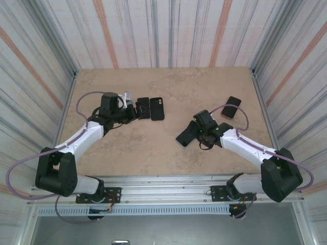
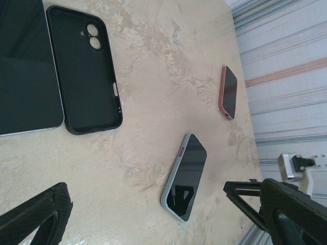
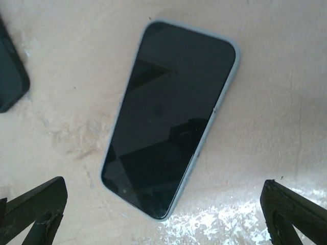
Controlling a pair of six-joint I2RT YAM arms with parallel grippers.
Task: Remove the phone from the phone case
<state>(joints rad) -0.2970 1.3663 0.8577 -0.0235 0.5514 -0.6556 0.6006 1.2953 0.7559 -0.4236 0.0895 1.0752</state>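
At the left, the left gripper [image 2: 145, 188] hangs well above the table [image 1: 148, 153]. Its fingers [image 2: 36, 219] are spread wide, with nothing between them. Just to its right lies a bare phone [image 1: 143, 108], screen up. Just beside that phone, on its right, is an empty black case [image 1: 157, 108], lying hollow side up with its camera cut-outs showing.

Right of the table's middle and nearer the arms lies a grey-cased phone [image 1: 185, 135], screen up and slanted, with the pale rim of the case wrapped around its edge. The right gripper [image 3: 163, 181] hangs directly over it. Its fingers [image 3: 294, 212] are also wide apart, one on each side of the phone's end, and neither touches it. In the right wrist view, a dark object at the left edge is cut off too much to identify.

Farther right and farther back, well apart from the rest, a pink-cased phone [image 1: 231, 107] lies screen up at a slant.
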